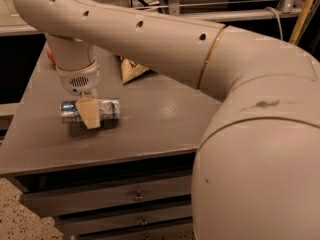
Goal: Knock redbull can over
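Gripper (90,118) hangs over the table's (165,119) 9 o'clock side, pointing straight down. It is opening around the redbull can (109,109) across its middle; the near finger (89,111) covers the can's centre. Can is on its side, level, long axis 9-to-3, at or just above the tabletop. Cannot tell which end is the top. Chip bag (131,70) sits at 1 o'clock, apart. Likely only finishing the release remains.

My grey table (160,119), loaded.
Redbull can (109,109) on its side under my gripper (90,118); snack bag (131,70) behind it.
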